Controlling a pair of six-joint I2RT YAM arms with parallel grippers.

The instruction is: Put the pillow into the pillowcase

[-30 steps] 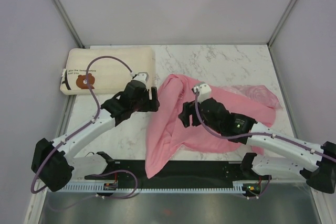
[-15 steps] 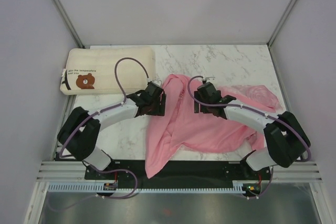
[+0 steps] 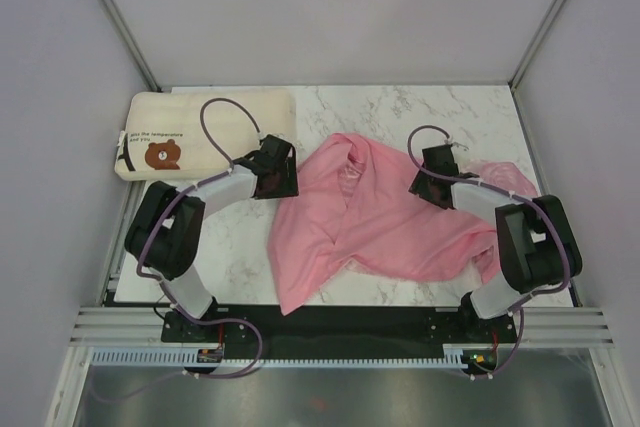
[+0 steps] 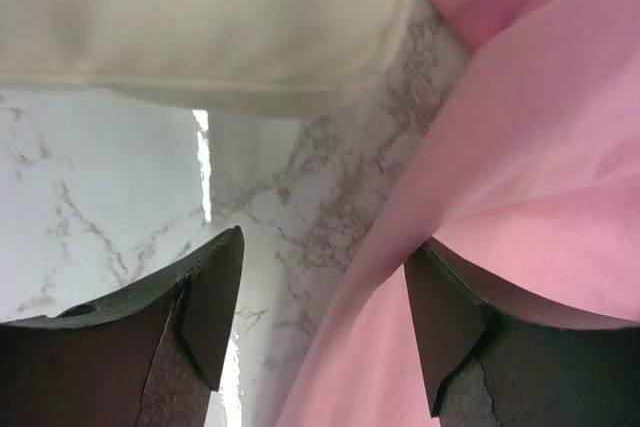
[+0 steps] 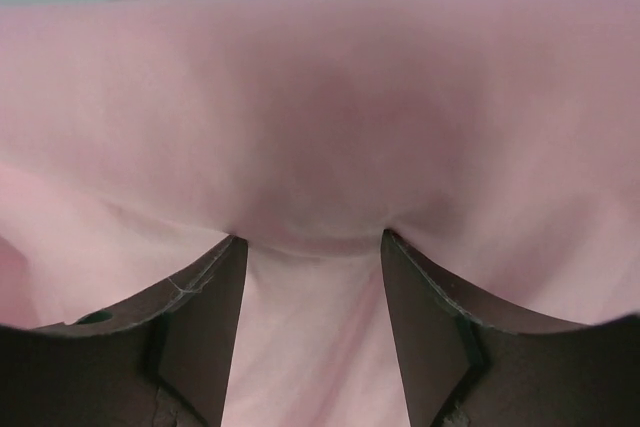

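Note:
The cream pillow (image 3: pixel 205 132) with the brown bear face lies at the table's far left; its lower edge shows in the left wrist view (image 4: pixel 200 17). The pink pillowcase (image 3: pixel 385 227) lies crumpled in the middle. My left gripper (image 3: pixel 278 171) is open, low over the table between the pillow's right corner and the pillowcase's left edge. In its own view (image 4: pixel 325 267) the pink edge (image 4: pixel 540 187) runs between the jaws. My right gripper (image 3: pixel 433 179) is open on the pillowcase's upper right part. In its own view (image 5: pixel 310 247) its fingertips rest against the pink fabric (image 5: pixel 320 117).
The marble table (image 3: pixel 230 247) has walls on the left, back and right. A black rail (image 3: pixel 330 322) with both arm bases runs along the near edge. Purple cables (image 3: pixel 225 112) loop above both wrists.
Both arms have folded back and low. The left gripper came down near the pillow's corner. The right gripper moved right across the pillowcase, and the fabric has shifted back from the rail.

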